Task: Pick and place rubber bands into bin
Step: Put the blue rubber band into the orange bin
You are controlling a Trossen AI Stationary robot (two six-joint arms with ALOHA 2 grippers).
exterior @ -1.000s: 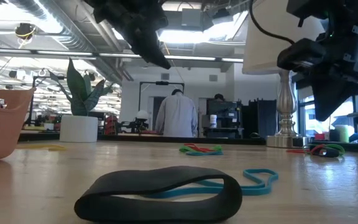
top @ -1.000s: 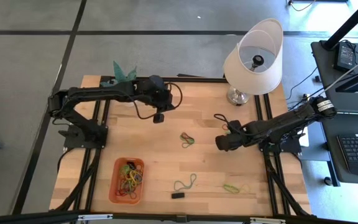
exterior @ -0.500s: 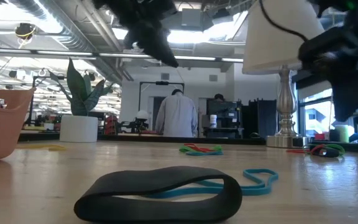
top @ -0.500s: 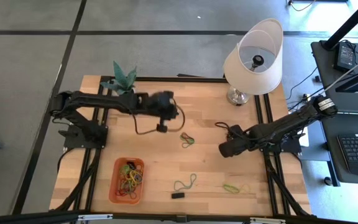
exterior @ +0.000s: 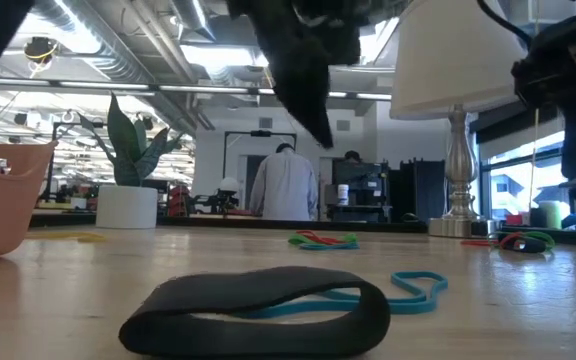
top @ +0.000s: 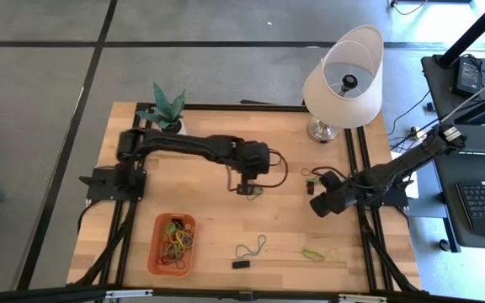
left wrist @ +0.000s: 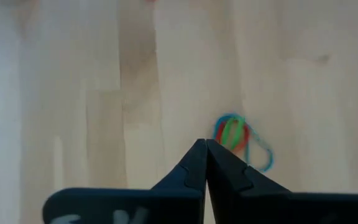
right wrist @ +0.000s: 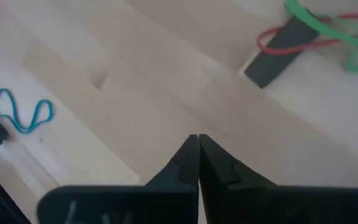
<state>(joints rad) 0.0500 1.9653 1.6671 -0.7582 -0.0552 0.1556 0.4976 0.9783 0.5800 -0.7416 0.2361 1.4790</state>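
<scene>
Left pincer: fingers pressed together, empty, over table centre, just beside red-green-blue rubber bands lying on wood. Right pincer: fingers likewise closed, holding nothing, above table's right part, near red and green bands and dark block. Bin: orange, near table's front-left corner, holding tangle of coloured bands. Loose bands on table front: blue loop, yellow-green loop; wide black band beside blue loop.

We see even, bright light; ceiling lights glare at twelve o'clock, both wrist views look soft
</scene>
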